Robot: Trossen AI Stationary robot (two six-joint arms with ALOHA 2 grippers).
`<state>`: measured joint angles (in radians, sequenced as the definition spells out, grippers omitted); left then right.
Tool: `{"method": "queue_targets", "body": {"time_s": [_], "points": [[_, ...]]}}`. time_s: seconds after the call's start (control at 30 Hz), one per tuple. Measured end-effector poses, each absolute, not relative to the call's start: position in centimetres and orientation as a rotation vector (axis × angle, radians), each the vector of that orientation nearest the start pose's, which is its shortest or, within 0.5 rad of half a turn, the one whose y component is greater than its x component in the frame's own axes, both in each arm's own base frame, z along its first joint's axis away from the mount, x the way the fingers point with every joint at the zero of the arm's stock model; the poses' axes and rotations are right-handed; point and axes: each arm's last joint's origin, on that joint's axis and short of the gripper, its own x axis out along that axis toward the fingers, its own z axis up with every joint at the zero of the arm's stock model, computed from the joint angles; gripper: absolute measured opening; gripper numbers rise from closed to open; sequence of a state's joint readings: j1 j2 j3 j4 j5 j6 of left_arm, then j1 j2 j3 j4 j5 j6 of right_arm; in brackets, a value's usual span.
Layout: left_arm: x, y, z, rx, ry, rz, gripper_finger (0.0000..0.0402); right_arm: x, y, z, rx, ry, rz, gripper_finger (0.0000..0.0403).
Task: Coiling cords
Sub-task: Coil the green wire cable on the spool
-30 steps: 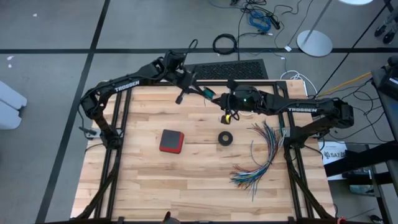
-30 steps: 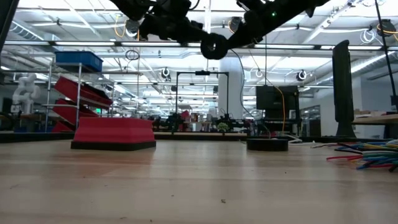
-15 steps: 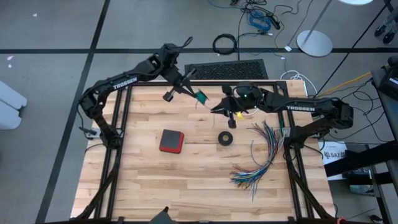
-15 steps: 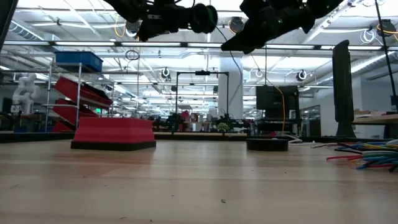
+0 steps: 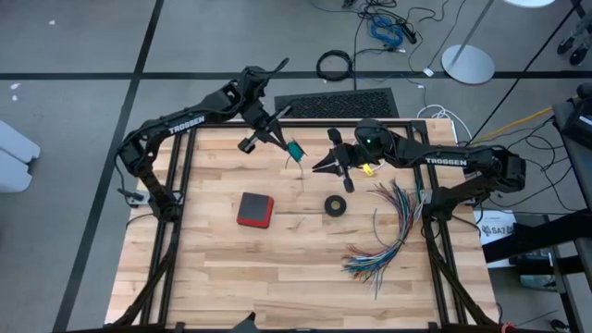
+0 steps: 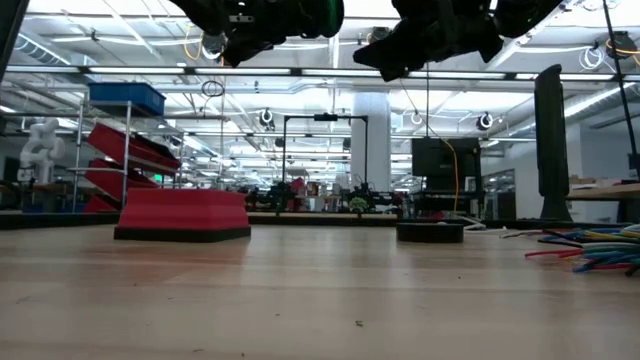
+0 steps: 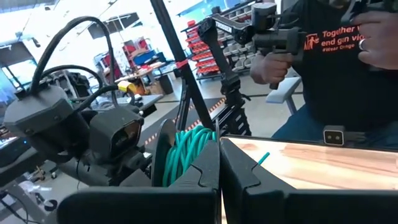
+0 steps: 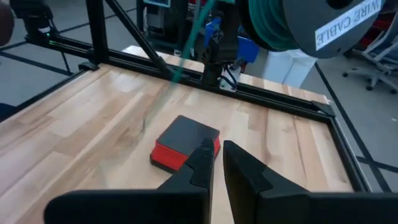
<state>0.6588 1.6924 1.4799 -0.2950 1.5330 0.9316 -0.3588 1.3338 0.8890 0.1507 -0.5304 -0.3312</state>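
Above the surface: left end effector clamped on teal cord, right end effector nearly closed, empty.

Your two arms are dark, near-black, built of jointed tubular links with rounded joint housings. The left arm carries white "TROSSEN" lettering along its long link, and the right arm bears the same word. You can see a small green light glowing on the right arm's wrist housing. Black cables loop in arcs off the left arm's wrist. The left fingers and the right fingers are matte black, angular wedges with flat inner faces.
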Motion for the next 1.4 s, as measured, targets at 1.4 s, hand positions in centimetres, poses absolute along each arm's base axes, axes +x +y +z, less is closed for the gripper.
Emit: {"method": "queue_targets", "body": {"time_s": [1.4], "points": [[31.3,18.8,34.0,0.395,-0.196,-0.929,0.0000,34.3,-9.2,22.1,-0.113,0.040,0.468,0.0112]]}}
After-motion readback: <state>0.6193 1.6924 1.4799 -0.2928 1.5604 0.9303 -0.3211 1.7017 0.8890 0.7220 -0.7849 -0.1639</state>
